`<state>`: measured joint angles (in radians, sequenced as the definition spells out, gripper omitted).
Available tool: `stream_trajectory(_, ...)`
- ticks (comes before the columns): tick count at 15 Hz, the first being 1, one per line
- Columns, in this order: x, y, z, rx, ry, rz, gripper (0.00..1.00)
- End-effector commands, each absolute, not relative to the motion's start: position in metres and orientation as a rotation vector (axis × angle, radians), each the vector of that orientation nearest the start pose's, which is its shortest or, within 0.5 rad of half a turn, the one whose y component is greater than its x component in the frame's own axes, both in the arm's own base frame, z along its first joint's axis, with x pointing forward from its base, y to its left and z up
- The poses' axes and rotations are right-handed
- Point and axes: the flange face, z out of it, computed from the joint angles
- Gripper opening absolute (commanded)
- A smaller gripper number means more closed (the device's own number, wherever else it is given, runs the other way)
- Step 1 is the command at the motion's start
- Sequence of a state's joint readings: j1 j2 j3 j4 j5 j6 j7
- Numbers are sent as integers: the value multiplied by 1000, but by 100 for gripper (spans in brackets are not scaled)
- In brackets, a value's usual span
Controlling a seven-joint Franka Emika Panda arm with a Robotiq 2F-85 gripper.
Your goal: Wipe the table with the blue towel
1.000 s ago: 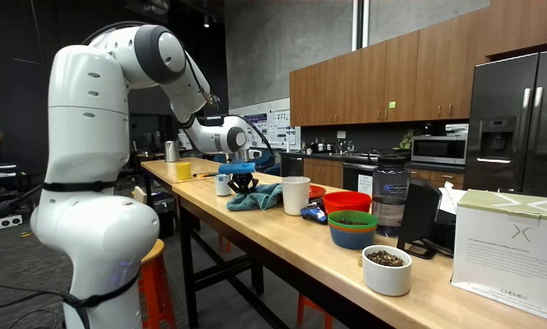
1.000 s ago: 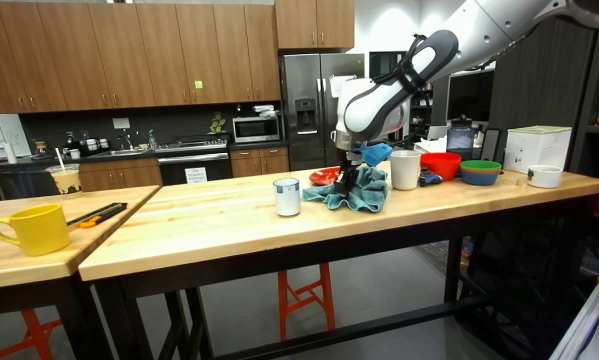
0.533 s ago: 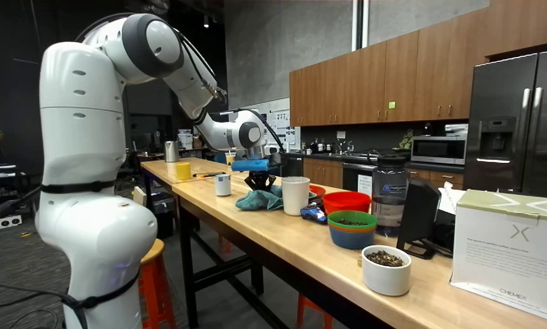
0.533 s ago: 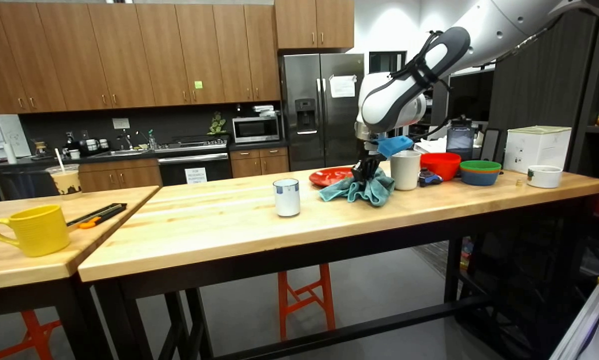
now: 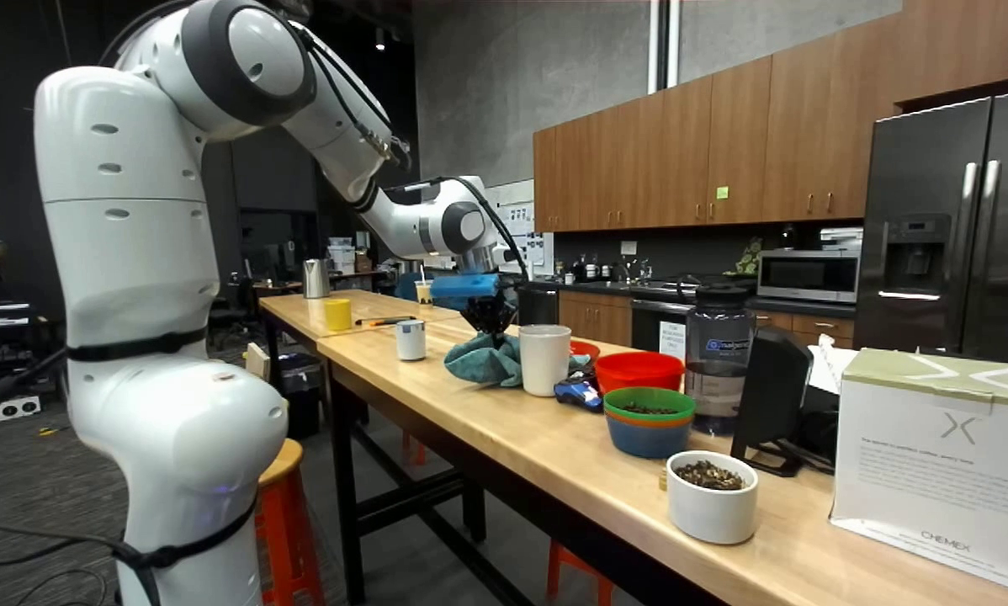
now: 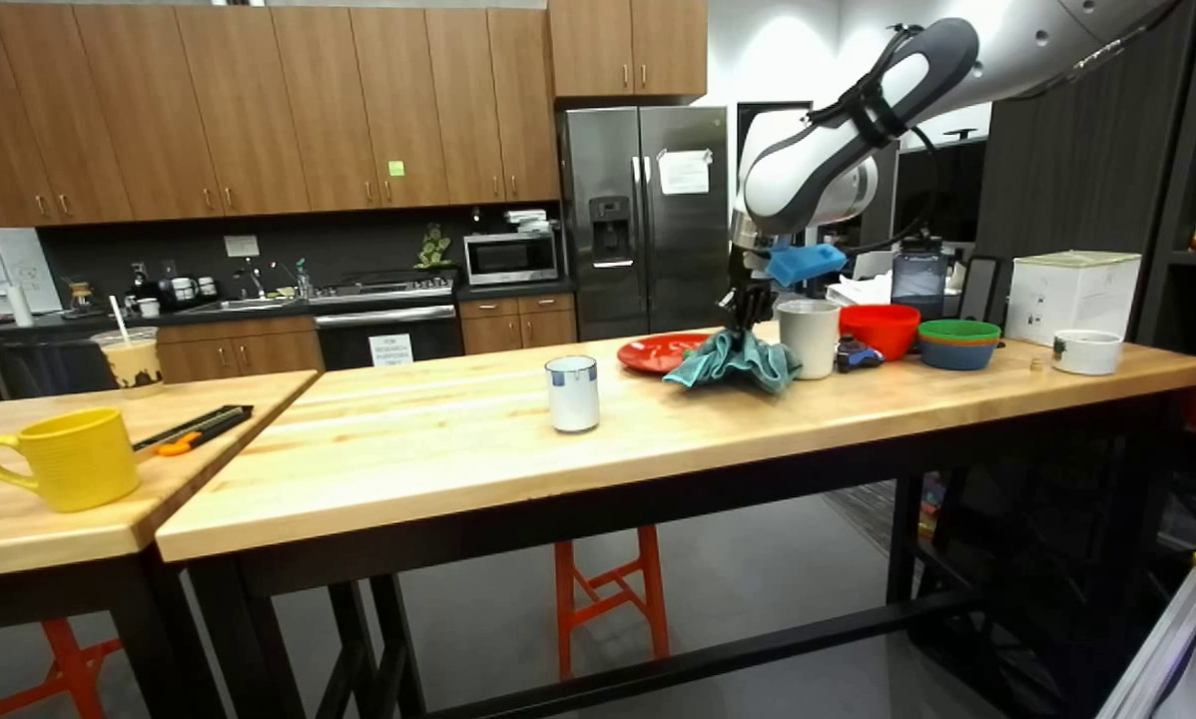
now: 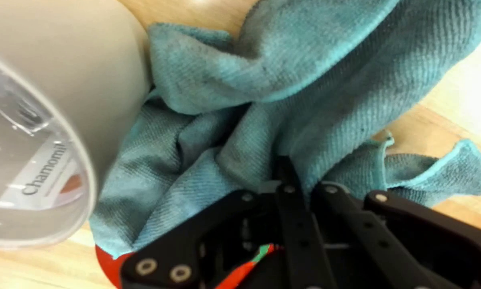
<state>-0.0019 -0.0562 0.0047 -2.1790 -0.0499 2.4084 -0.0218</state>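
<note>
In an exterior view: 1 tall cup (image 5: 545, 362), upright on the surface (image 5: 546, 429); my landmark. 1 blue towel (image 5: 480, 364), bunched just beside cup, on opp. side from the red bowl (image 5: 639, 370). End effector (image 5: 493, 335) above towel, pointing approx. down, prob. so I can press & drag.

In an exterior view: 1 small mug (image 6: 573, 394), well apart from cup, w/ towel between; I take that gap as a poss. wiping lane. 1 red plate (image 6: 658, 353), near cup, partly behind towel. Can't tell if whole underside of towel bears on surface.

In wrist view: end effector narrow, fingers (image 7: 288, 188) pinching a fold of towel; loose folds spread around, which I reckon gives extra wiping area. Towel appears to touch cup; label (image 7: 43, 176), "Chamomil…", inside cup. Pushing cup-ward might tip it, so I'd wipe away from it.
</note>
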Motion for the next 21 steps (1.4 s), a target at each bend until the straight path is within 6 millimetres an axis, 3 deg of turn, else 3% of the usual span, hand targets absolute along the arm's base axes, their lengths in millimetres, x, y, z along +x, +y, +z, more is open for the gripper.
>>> stream_trajectory(1, 545, -8, 481, -3167, 11, -564, 1)
stream_trajectory(4, 541, -11, 521, -3145, 95, -731, 1)
stream_trajectory(6, 542, -7, 529, -3150, 91, -759, 1)
stream_trajectory(13, 541, 67, 447, -3149, -193, -492, 1)
stream_trajectory(21, 557, 148, 373, -3057, -513, -267, 1)
